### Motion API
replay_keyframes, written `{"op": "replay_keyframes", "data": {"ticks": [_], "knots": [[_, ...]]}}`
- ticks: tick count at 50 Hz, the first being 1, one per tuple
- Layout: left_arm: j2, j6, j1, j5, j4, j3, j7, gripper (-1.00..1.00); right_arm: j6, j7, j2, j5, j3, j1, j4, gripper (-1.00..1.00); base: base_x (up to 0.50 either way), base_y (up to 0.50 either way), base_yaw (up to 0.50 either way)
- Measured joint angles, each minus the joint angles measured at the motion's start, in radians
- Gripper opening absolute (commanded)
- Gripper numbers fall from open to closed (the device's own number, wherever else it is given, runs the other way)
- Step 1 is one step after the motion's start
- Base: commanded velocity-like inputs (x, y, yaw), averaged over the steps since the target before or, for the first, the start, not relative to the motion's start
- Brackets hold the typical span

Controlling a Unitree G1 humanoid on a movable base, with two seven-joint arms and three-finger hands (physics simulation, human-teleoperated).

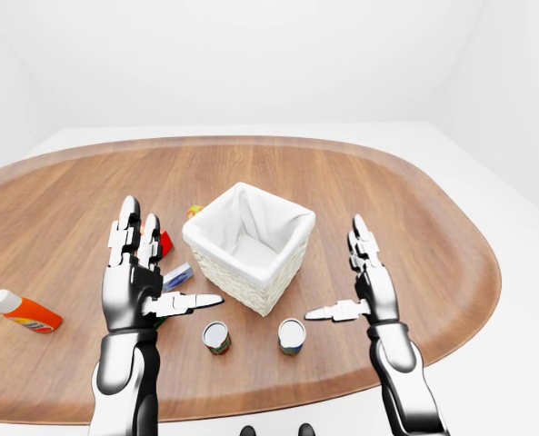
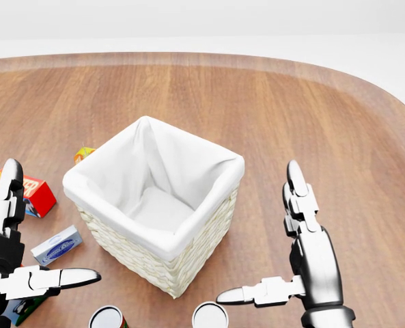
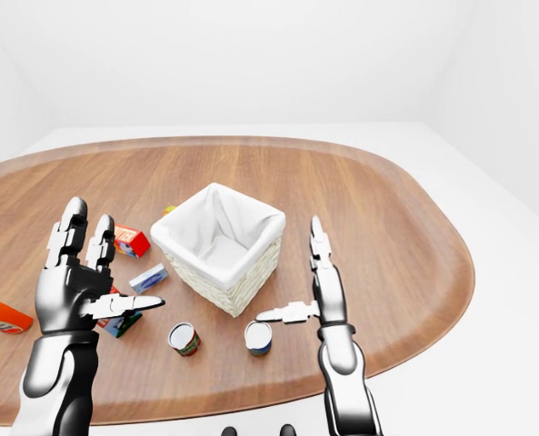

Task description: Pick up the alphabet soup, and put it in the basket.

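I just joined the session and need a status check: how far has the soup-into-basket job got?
Nothing looks done yet: the basket holds only its white lining. Nothing is in hand either; the left robot hand and right robot hand are both open above the table. Two cans stand below the basket, untouched. Picking and placing the soup remain.

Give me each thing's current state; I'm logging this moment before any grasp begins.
Basket: upright, nothing inside.
Left can: upright on the table, untouched.
Right can: upright on the table, untouched.
Orange bottle: lying on its side.
Red box: resting on the table.
Left hand: open, raised, holding nothing.
Right hand: open, raised, holding nothing.
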Motion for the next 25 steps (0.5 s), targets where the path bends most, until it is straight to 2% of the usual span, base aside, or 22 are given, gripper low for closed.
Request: {"op": "replay_keyframes", "data": {"ticks": [25], "knots": [[0.000,0.003,0.001,-0.001,-0.005,0.002,0.000,1.00,0.000,0.008,-0.011,-0.086,0.006,0.002,0.122,1.00,0.00,0.00,0.00]]}}
